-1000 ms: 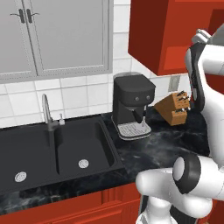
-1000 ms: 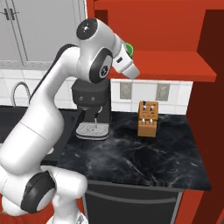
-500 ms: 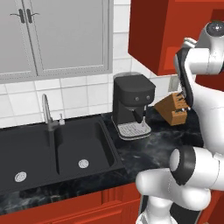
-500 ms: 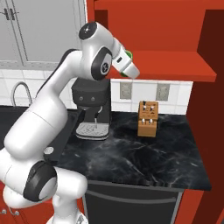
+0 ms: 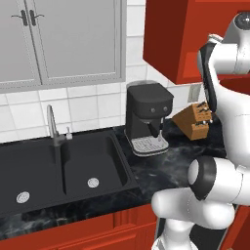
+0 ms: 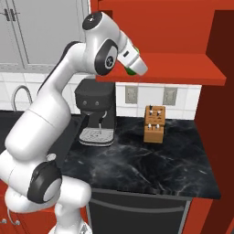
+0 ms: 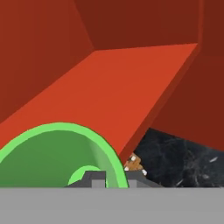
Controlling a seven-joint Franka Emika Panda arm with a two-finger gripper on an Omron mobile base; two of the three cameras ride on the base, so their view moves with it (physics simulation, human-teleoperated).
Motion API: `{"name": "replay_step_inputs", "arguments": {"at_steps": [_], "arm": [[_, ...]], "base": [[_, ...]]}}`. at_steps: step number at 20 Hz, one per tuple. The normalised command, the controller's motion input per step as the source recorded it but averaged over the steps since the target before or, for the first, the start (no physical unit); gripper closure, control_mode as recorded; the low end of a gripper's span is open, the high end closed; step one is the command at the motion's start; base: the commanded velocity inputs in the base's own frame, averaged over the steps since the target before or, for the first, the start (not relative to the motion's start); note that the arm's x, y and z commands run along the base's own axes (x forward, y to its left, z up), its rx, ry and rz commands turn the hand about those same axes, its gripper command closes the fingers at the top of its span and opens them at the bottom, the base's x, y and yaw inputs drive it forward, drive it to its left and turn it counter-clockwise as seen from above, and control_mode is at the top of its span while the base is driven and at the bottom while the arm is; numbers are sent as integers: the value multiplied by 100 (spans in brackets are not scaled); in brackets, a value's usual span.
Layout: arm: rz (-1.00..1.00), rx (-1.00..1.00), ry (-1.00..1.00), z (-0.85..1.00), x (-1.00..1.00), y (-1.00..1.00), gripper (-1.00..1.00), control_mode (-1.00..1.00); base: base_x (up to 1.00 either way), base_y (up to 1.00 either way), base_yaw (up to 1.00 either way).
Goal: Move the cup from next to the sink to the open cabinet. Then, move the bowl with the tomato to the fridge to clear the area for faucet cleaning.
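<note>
Mostly cropped: cup [image 7: 48,157] in tool [image 7: 113,178]

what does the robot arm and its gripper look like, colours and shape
The arm is glossy white, built of thick rounded segments with dark grey to black discs at the joints. The gripper has two small dark grey finger tips. No cables are visible, only small markings.

Coffee machine [image 5: 148,116] stands beside the sink [image 5: 58,171].
</note>
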Motion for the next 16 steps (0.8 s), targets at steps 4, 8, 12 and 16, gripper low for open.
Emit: {"name": "replay_step_inputs", "arguments": {"at_steps": [4,8,12,16], "arm": [[0,0,0,0,21,0,100,-100],[0,0,0,0,50,0,100,-100],[0,0,0,-18,46,0,100,-100],[0,0,2,-40,58,0,100,-100]], "base": [[0,0,0],[0,0,0],[0,0,0],[0,0,0]]}}
